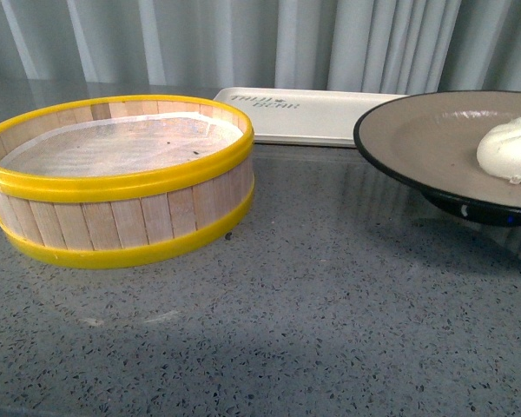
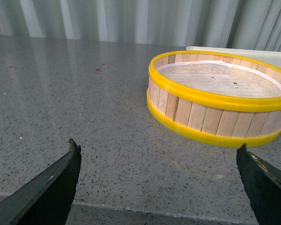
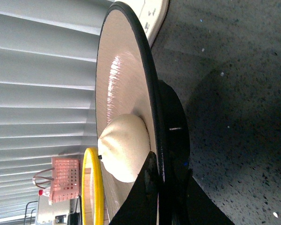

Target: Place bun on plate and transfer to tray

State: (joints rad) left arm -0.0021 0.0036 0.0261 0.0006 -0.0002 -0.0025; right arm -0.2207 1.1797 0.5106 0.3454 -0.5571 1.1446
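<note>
Bun on plate, near its middle; right hand clamped onto plate's rim. Left hand spread wide, holding nothing, above surface.

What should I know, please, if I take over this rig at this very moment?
Left gripper: open, holding nothing.
Right gripper: shut on the edge of the wide beige dish with glossy black rim.
Small white pleated steamed bun: lying on that dish.
Cream rectangular plastic tray: behind the dish, nothing on it.
Done: bun on plate.
Left: carry the plate onto the tray and release.
</note>
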